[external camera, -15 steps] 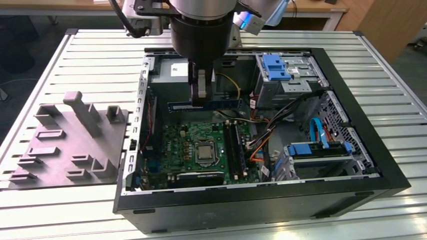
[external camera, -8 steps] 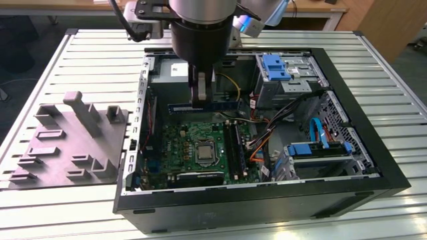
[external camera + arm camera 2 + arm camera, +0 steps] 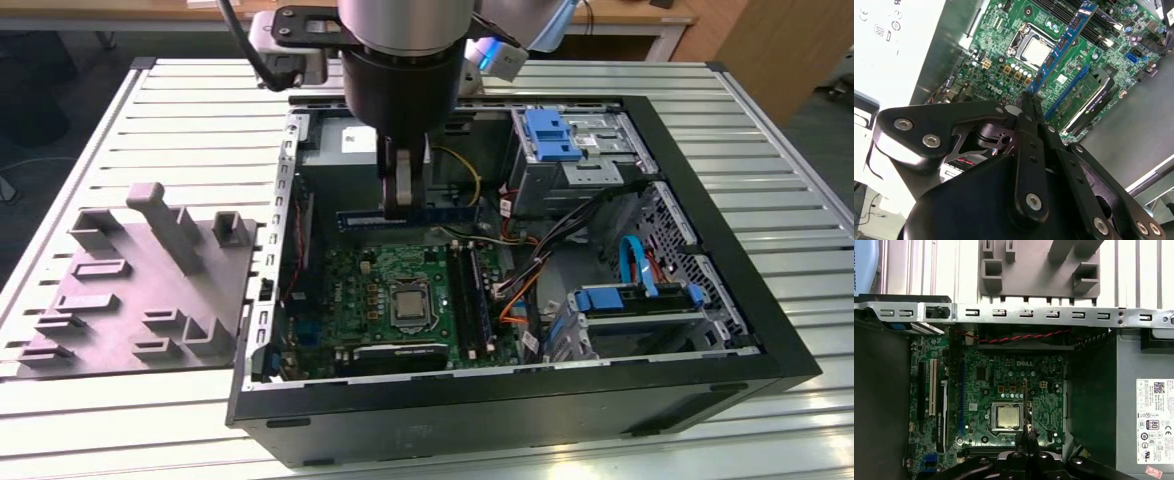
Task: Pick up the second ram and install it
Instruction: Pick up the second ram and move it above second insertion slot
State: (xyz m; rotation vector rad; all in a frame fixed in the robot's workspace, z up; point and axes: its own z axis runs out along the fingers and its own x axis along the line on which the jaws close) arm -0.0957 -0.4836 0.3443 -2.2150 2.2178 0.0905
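1. A pale table (image 3: 120, 110) of ribbed metal slats carries everything. Wooden furniture (image 3: 747, 30) stands at the room's edge, beyond the arm.
2. One open black computer case (image 3: 747, 330) lies on its side on the slats. The arm reaches down into it, so its walls stand all round the claw.
3. The claw (image 3: 404, 205) is narrow, its fingers pinched on the second ram (image 3: 447, 213).
4. The second ram is a dark blue strip sticking out past the fingers on both sides. It is held edge-down in the air over the board and sits in no slot. In both wrist views it runs away from the fingertips (image 3: 1027, 97) (image 3: 1026, 436) as a thin blue line (image 3: 1064, 42) (image 3: 1025, 400).
5. One green motherboard (image 3: 360, 285) lies directly under the claw, with one silver processor (image 3: 1007, 416) just beside the ram's line.
6. One grey power supply (image 3: 1149, 400) sits close beside the claw, inside the case.
7. One grey fixture (image 3: 134, 290) with upright posts rests outside the case, well apart from the claw, on the exterior view's left.
8. Two blue plastic brackets sit on the far side of the case from the fixture, one (image 3: 550, 130) near the arm and one (image 3: 627, 295) farther off.
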